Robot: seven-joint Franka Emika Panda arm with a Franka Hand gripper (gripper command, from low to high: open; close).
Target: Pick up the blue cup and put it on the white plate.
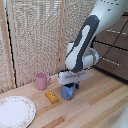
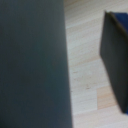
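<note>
The blue cup [image 1: 67, 92] stands on the wooden table just in front of the screen, right under my gripper [image 1: 70, 87]. The hand has come down onto the cup's top, and its fingers are hidden behind the hand and the cup, so how wide the jaws stand does not show. In the blurred wrist view a dark blue shape, likely the blue cup [image 2: 113, 57], lies beside bare wood, and a big dark grey mass fills the other half. The white plate [image 1: 15, 111] with its speckled rim lies at the front of the exterior view's left, well away from the cup.
A pink mug [image 1: 41, 80] stands by the slatted screen [image 1: 35, 40], to the exterior view's left of the cup. A small yellow block [image 1: 51, 96] lies between the cup and the plate. Dark wooden drawers [image 1: 114, 55] stand at the exterior view's right.
</note>
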